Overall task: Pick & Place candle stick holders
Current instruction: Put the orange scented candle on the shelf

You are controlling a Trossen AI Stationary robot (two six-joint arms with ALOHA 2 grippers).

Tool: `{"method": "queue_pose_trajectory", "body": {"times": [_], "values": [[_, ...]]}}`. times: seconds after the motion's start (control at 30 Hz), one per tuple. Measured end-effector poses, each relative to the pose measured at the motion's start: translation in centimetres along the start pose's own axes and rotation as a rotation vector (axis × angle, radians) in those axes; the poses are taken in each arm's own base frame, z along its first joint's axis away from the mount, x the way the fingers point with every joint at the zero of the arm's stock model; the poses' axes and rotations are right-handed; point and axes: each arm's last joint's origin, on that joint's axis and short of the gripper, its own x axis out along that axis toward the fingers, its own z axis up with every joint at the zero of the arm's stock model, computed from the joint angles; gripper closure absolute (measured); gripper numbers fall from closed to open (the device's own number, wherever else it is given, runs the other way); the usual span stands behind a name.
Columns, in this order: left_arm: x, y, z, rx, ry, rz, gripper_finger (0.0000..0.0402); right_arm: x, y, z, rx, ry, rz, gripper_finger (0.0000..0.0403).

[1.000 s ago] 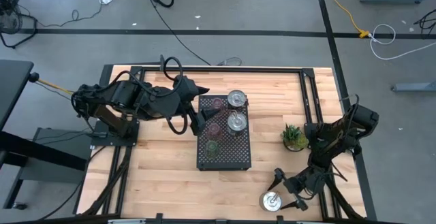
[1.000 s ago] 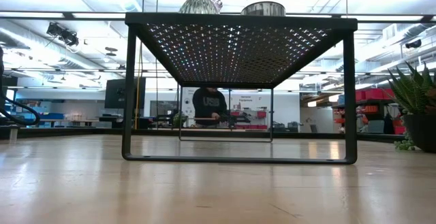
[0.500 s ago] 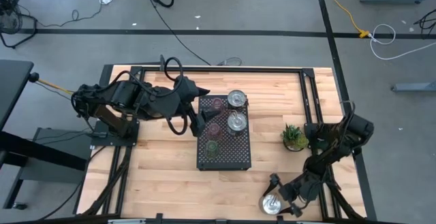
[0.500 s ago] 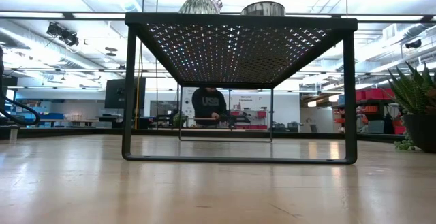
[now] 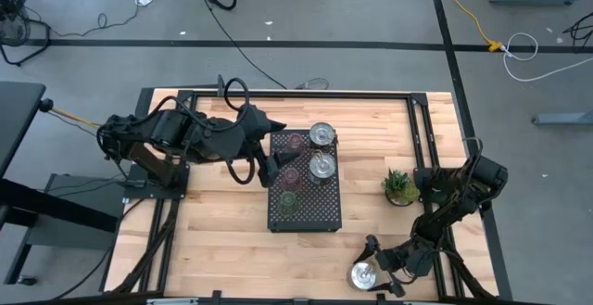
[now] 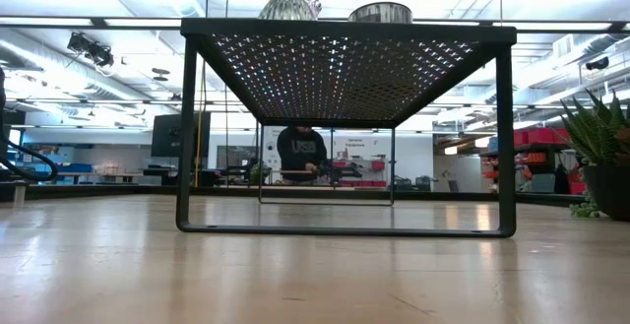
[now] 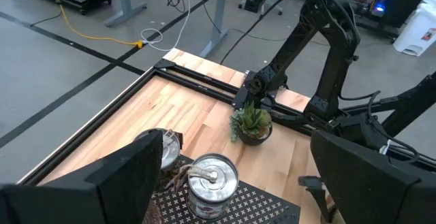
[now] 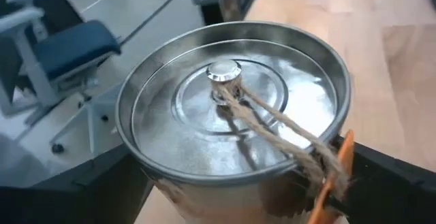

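My right hand (image 5: 371, 270) reaches for the last silver candle stick holder (image 5: 364, 274), which stands alone on the worktop (image 5: 213, 240) at its near edge, well apart from the black perforated tray (image 5: 315, 214). Its fingers stand wide on either side of the metal body, not yet closed; the right wrist view shows the holder's round rim close up with twine trailing from the centre knob. On the tray, two more silver holders (image 5: 321, 135) and the three small tinted glass ones (image 5: 289, 175) already stand. My left hand (image 5: 264, 164) hangs at the tray's left edge, also spread wide and carrying nothing. As I judge it, this is the grasp stage of the final pick: the next move calls for closing squarely on the body, then lifting clear past the potted plant (image 5: 399, 186) toward bare mesh.
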Motion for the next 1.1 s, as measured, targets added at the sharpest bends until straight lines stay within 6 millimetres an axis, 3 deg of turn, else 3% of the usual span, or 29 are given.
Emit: {"method": "queue_pose_trajectory", "body": {"times": [0.2, 0.4, 0.83, 1.1], "values": [[0.0, 0.0, 0.0, 0.003, 0.003, 0.000, 0.0028, 0.2, -0.5, 0.0, 0.041, 0.009, -0.035, 0.0012], [0.0, 0.0, 0.0, 0.003, 0.004, -0.003, 0.0028, 0.2, -0.6, 0.0, 0.028, 0.022, -0.030, 0.0068], [0.0, 0.0, 0.0, 0.000, 0.004, -0.003, 0.0028, 0.1, -0.4, 0.3, 0.034, 0.015, 0.015, 0.0069], [0.0, 0.0, 0.0, 0.001, 0.005, -0.002, 0.0028, -0.7, 0.0, 2.0, 0.035, -0.031, 0.060, 0.0069]]}}
